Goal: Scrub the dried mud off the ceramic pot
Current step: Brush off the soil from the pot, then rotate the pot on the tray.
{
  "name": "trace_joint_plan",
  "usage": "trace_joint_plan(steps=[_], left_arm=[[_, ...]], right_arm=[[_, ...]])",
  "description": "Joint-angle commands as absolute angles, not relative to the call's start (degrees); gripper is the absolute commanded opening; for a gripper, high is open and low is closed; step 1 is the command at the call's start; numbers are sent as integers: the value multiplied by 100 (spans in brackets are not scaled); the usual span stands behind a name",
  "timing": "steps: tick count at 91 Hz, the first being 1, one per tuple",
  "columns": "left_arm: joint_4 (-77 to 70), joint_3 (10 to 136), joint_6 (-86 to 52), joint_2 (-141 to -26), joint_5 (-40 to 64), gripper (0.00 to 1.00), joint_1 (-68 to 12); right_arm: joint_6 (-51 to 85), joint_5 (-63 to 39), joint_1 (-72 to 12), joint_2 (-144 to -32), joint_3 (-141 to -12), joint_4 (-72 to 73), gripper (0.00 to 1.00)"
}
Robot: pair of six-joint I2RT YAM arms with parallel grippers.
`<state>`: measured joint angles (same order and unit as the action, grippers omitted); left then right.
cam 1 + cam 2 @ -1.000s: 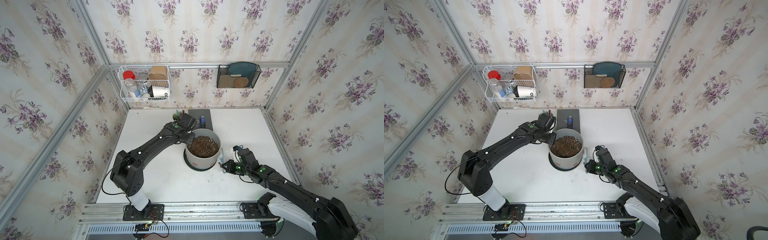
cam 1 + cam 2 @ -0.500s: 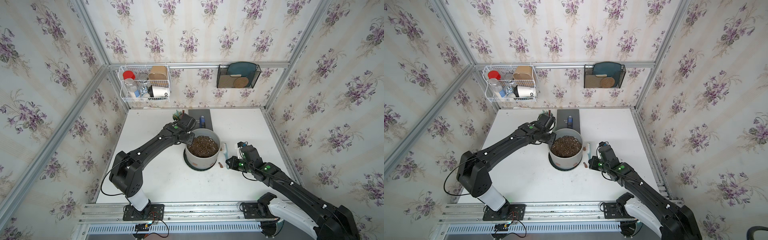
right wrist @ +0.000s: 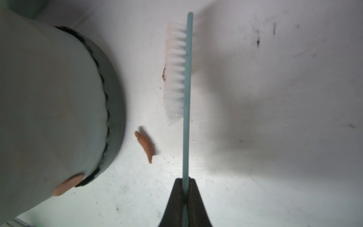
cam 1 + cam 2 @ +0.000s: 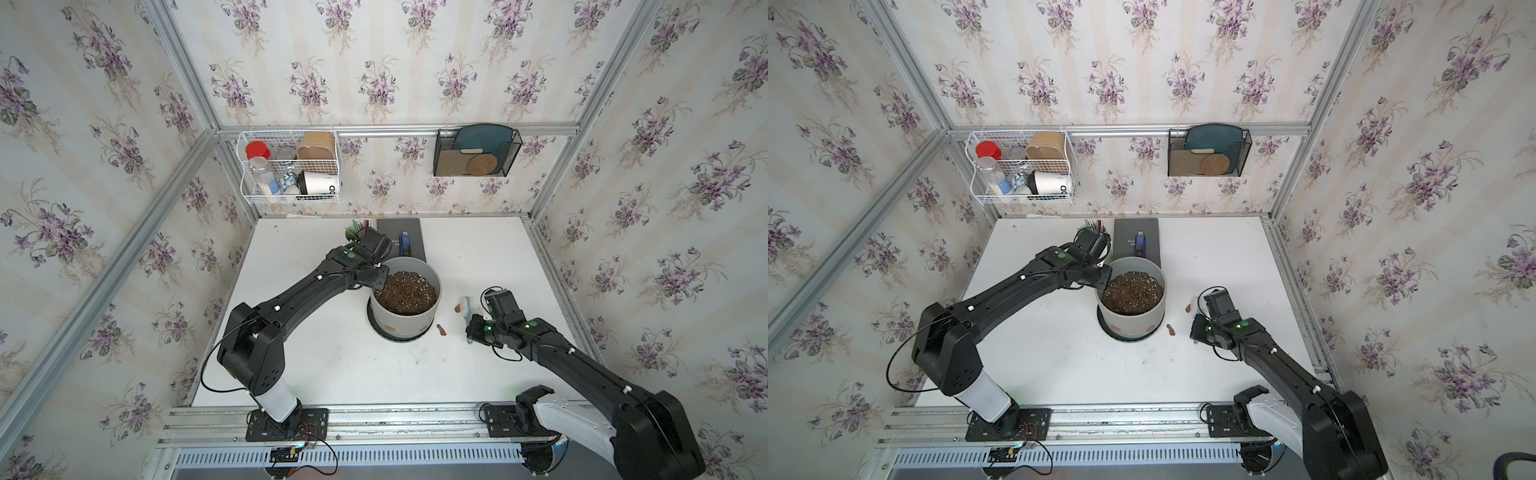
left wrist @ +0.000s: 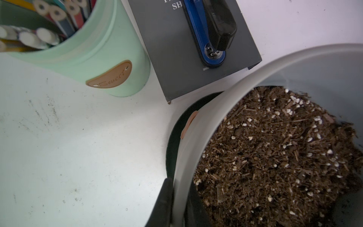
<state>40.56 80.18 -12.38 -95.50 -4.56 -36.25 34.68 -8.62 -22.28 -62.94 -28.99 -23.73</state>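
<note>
While the ceramic pot [image 4: 411, 322], mid-table, is pinched at the rim by the left gripper [image 5: 179, 188], a brush [image 3: 176, 72] is clamped in the right gripper [image 3: 184, 181] beside it. Dried mud [image 3: 66, 184] is seen low on the pot's wall and loose between pot and brush.

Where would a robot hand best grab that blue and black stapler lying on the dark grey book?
Probably across the middle of the blue and black stapler, coming straight down and pinching its two long sides. It is long, narrow and lies flat on the dark grey book, so those sides are free, while the light-grey pot crowds one end.
</note>
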Motion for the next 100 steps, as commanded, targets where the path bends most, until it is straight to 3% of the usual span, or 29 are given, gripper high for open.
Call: trace_joint_plan(steps=[1, 26, 46, 59, 67, 74, 87, 100], left_arm=[[4450, 7948, -1283, -9532, -202, 0, -3630], [4414, 7910, -1317, -9510, -181, 0, -3631], [4411, 7906, -1340, -9477, -167, 0, -3627], [4457, 8034, -1368, -9498, -156, 0, -3619], [4482, 8234, -1258, -9582, -176, 23, -3616], [4472, 8435, -1126, -9708, -221, 35, -3609], [4384, 8848, -993, -10053, -178, 40, -3612], [4446, 9191, -976, -10393, -165, 41, -3612]], right_arm=[[3480, -332, -2220, -6757, -2974, -2500, 0], [4222, 1506, -2557, -7347, -3857, -3803, 0], [4408, 2144, -3023, -7574, -4312, -4188, 0], [4298, 2209, -4027, -7029, -4622, -3982, 0], [4136, 1860, -4289, -6622, -4566, -3590, 0], [4060, 1634, -4434, -6227, -4425, -3312, 0], [3820, 987, -4477, -5540, -4050, -2755, 0], [3902, 974, -4477, -5507, -3939, -2916, 0]])
